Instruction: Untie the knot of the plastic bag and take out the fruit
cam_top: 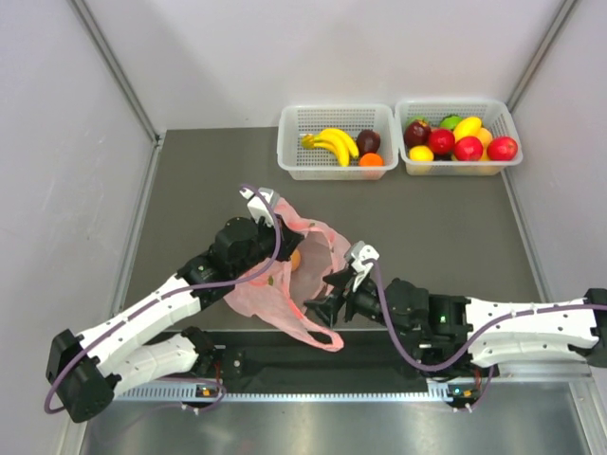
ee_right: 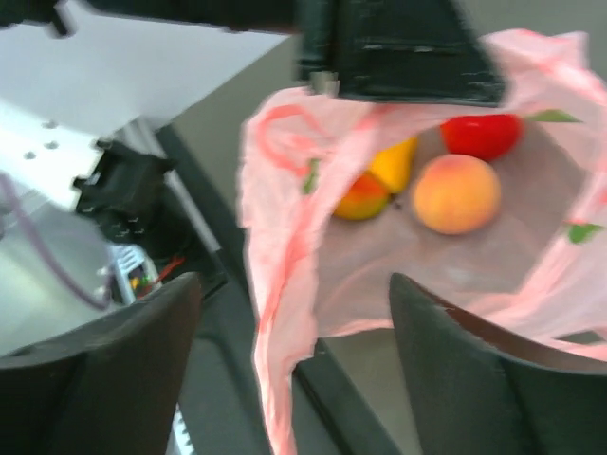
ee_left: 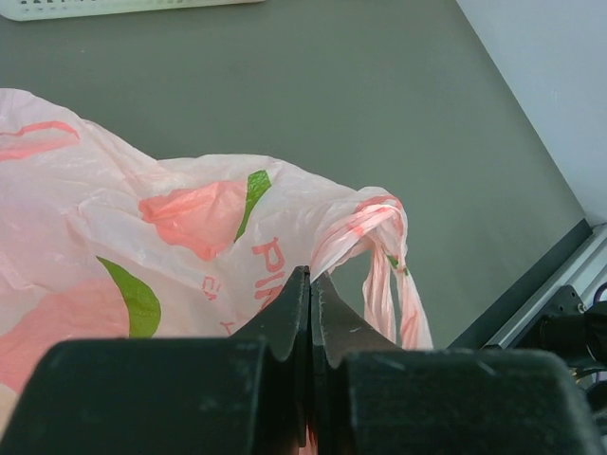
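The pink plastic bag [cam_top: 275, 296] lies on the grey table between my two arms, its mouth gaping. My left gripper [ee_left: 311, 280] is shut on the bag's far edge [cam_top: 281, 224], and a sliver of pink shows between its jaws. To the right of its tips, the handle strands gather in a twisted bunch [ee_left: 377, 213]; I cannot tell if this is a tied knot. My right gripper [ee_right: 294, 284] is open at the bag's near right side [cam_top: 322, 294], with a loose pink strip hanging between its fingers. The fruit lies inside: a peach [ee_right: 457, 192], a red apple [ee_right: 479, 135], a yellow pear [ee_right: 394, 163] and an orange-red one [ee_right: 358, 199].
Two white baskets stand at the back. The left basket [cam_top: 287, 152] holds bananas [cam_top: 332, 142], a dark fruit and an orange. The right basket [cam_top: 507, 128] holds several fruits. A black rail [cam_top: 379, 353] runs along the near table edge, and walls close in on both sides.
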`<state>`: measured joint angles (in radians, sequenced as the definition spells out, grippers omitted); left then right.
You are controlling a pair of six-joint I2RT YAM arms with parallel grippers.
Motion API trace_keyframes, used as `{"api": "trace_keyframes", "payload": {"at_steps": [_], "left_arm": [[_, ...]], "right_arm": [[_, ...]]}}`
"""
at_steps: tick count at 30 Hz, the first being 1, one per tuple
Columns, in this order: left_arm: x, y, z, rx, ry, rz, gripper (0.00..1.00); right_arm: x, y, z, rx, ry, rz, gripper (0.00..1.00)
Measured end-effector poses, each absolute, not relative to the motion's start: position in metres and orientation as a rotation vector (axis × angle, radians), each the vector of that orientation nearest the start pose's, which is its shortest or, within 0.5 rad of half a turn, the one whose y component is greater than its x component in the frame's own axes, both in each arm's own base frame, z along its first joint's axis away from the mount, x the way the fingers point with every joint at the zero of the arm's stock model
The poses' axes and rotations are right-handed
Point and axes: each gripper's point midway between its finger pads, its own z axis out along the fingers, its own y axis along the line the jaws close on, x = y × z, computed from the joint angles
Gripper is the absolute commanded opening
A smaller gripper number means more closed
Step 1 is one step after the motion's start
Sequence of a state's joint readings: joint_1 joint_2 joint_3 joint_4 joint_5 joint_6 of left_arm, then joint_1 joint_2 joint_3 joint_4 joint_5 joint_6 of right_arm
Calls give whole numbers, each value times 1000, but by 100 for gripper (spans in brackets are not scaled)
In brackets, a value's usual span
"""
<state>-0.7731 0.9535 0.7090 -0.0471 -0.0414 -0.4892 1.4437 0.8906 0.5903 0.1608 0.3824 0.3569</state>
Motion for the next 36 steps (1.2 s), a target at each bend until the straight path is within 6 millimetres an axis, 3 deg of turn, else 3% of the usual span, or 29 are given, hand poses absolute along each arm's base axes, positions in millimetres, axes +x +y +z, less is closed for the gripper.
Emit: {"api": "trace_keyframes", "payload": {"at_steps": [2, 5, 9, 13, 16, 18, 20, 23, 29, 36], "left_arm": [[241, -252, 220, 241, 1934, -825, 0], [241, -252, 220, 235, 1936, -829, 0], [240, -254, 218, 235, 1946, -836, 0], [241, -256, 214, 232, 1961, -839, 0], [241, -256, 212, 229, 1966, -838, 0], [242, -256, 211, 226, 1970, -831, 0], [243, -255, 209, 220, 1974, -819, 0], [246, -248, 201, 201, 1992, -770, 0], [242, -226, 185, 148, 2002, -691, 0], [235, -216, 165, 129, 2028, -674, 0]], "right_arm": [[109, 324, 230, -622, 1690, 952, 40], [124, 322, 221, -595, 1718, 896, 18], [138, 330, 196, -595, 1774, 829, 9], [157, 341, 150, -620, 1867, 714, 8], [164, 358, 125, -650, 1900, 672, 21], [169, 370, 114, -659, 1900, 660, 46], [174, 379, 108, -652, 1885, 649, 79], [182, 382, 103, -632, 1864, 621, 99], [197, 389, 98, -583, 1814, 570, 100], [216, 395, 84, -549, 1780, 503, 99]]}}
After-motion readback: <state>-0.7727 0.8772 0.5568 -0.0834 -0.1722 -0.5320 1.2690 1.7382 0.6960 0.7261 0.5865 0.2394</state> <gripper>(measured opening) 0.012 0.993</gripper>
